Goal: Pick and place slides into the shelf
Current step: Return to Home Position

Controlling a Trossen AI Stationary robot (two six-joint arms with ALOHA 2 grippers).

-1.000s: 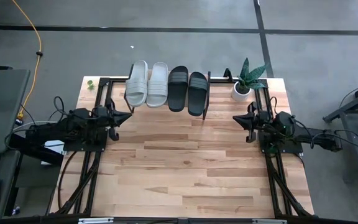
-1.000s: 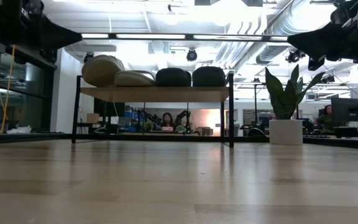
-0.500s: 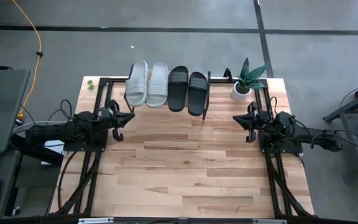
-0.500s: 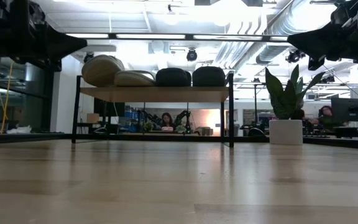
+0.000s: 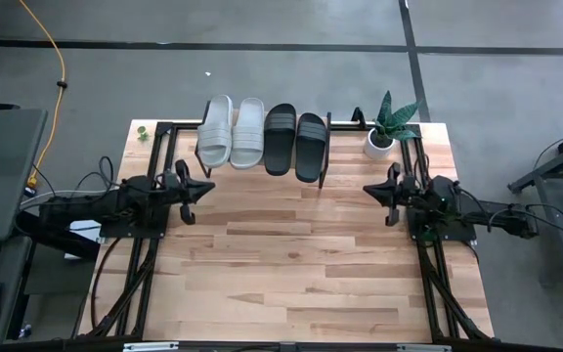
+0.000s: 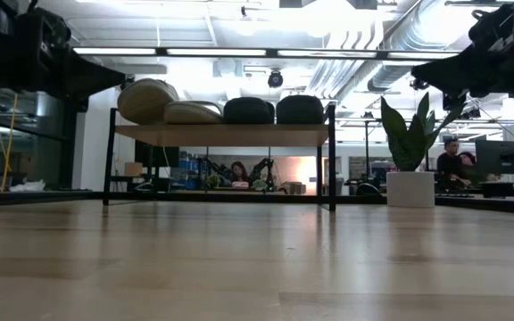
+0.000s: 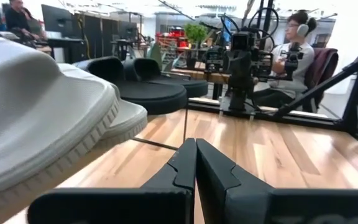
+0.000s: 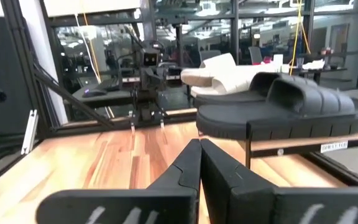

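Tabletop (image 5: pixel 291 264) up front is bare wood, with an arm over each side edge. The left gripper (image 5: pixel 204 185) points inward just beside the near left corner of the shelf (image 6: pixel 221 134), jaws pressed together on nothing. The right gripper (image 5: pixel 368 188) mirrors it across the table, jaws likewise closed and empty. All four slides sit on that shelf at the far edge, two grey slides (image 5: pixel 216 130) on the left and two black slides (image 5: pixel 281 139) beside them.

Trouble, I'd guess, would come from parking the arms. A swing of the left one could clip the outer grey slide, which looks tipped up. The black pair overhang the front edge, so a knock to the frame might drop them. The right arm could brush the potted plant (image 5: pixel 387 132) behind it.

From table height only the slides' ends show and the arms are cut off at the top. I cannot tell whether that grey one leans on its neighbour.
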